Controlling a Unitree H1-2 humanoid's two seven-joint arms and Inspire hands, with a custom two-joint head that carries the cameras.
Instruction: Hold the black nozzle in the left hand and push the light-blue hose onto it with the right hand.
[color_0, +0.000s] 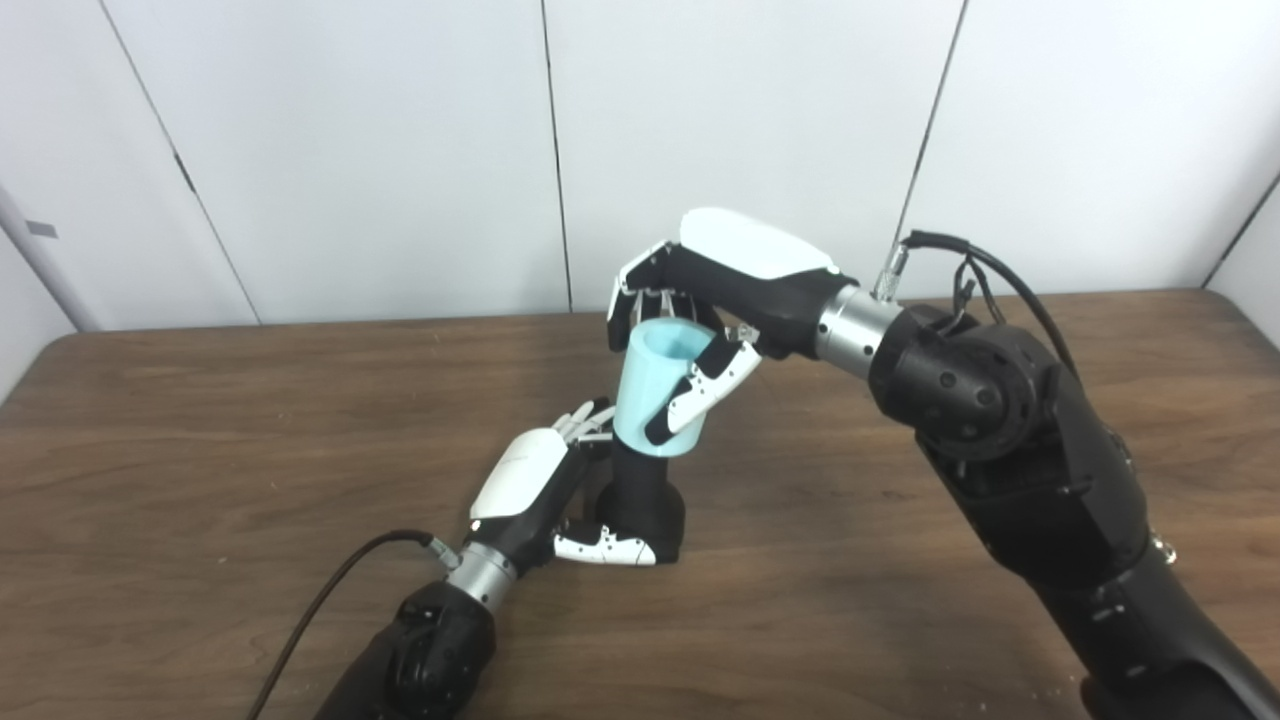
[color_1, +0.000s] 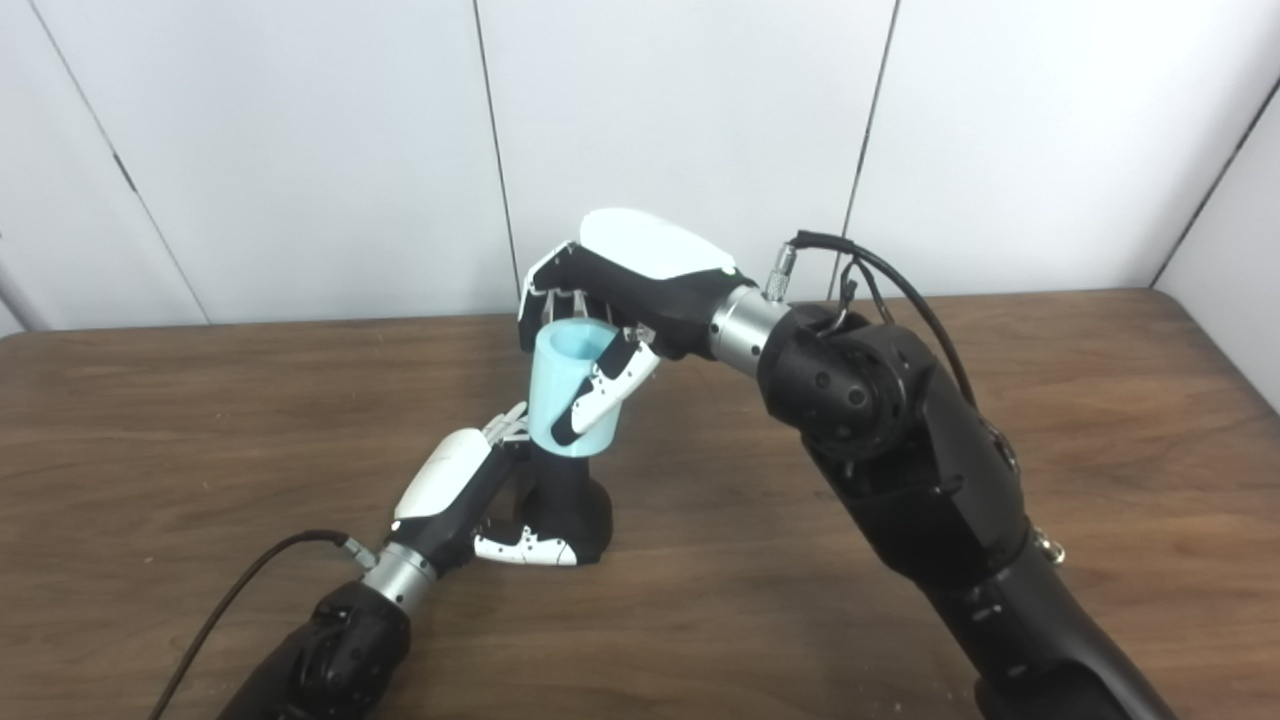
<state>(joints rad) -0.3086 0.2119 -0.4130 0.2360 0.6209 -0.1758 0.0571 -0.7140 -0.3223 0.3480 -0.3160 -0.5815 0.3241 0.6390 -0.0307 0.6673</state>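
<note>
The black nozzle (color_0: 645, 505) stands upright on the wooden table (color_0: 200, 450), wider at its base. My left hand (color_0: 545, 495) is part open around the nozzle's lower part, thumb across the front. The light-blue hose (color_0: 655, 395), a short open tube, sits over the nozzle's top, slightly tilted. My right hand (color_0: 700, 300) is shut on the hose from above and behind, thumb down its front. In the right eye view the hose (color_1: 565, 395) covers the upper end of the nozzle (color_1: 570, 510). How far the nozzle reaches inside is hidden.
A black cable (color_0: 320, 600) runs from my left wrist to the bottom edge. My right arm (color_0: 1010, 450) crosses the right side of the table. White wall panels (color_0: 400, 150) stand behind the table's far edge.
</note>
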